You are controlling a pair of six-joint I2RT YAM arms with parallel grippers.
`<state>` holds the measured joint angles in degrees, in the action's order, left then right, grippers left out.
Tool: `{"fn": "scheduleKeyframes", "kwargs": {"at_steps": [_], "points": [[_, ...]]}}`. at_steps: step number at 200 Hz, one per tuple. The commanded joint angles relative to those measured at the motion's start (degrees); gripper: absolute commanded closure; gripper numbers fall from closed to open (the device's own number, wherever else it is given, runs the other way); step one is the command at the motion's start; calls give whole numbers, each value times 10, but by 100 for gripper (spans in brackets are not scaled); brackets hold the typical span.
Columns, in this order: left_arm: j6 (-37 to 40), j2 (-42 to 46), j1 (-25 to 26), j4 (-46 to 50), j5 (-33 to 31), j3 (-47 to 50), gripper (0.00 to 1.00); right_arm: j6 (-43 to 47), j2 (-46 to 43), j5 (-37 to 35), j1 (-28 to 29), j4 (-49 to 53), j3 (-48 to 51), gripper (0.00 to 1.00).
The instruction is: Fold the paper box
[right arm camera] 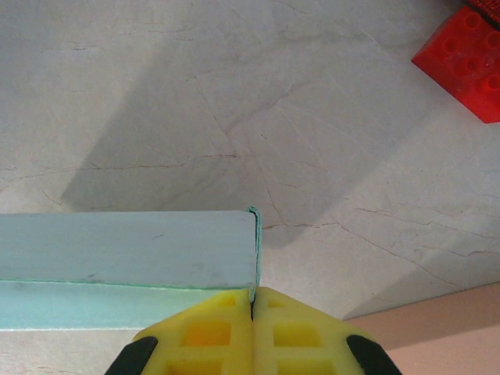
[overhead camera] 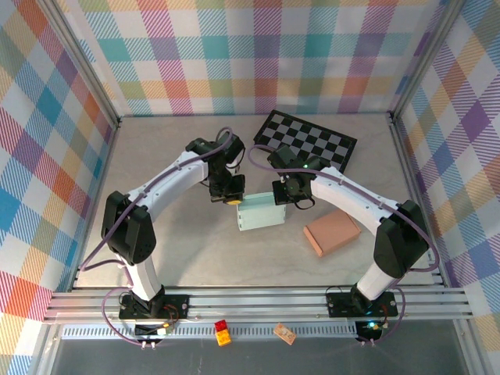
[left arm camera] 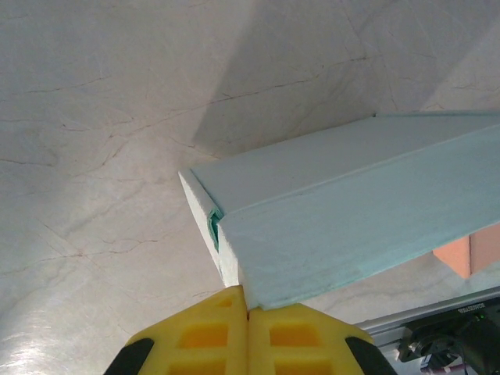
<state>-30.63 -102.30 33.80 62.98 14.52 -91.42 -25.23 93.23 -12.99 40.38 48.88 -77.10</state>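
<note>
On the worktop there is one pale green box, one pink block and one checkered board. There are two arms, left and right, each with two yellow fingers (four in all). By the front rail are one red brick, one yellow brick and one small brown piece.

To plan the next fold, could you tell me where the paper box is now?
In the top view the paper box lies mid-table between the left gripper and right gripper, with the pink block to its right.
</note>
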Motion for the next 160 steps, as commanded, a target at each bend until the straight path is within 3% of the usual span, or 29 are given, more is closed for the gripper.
{"fn": "scheduleKeyframes", "kwargs": {"at_steps": [1, 100, 160], "points": [[-4, -10, -5, 0, 40, -23, 100, 3, 7, 17, 8, -7, -12, 100], [4, -11, -6, -1, 33, -20, 100, -6, 5, 20, 8, -19, -6, 100], [24, 51, -4, -118, 22, 82, 100, -3, -22, 26, 8, -67, 39, 100]]}}
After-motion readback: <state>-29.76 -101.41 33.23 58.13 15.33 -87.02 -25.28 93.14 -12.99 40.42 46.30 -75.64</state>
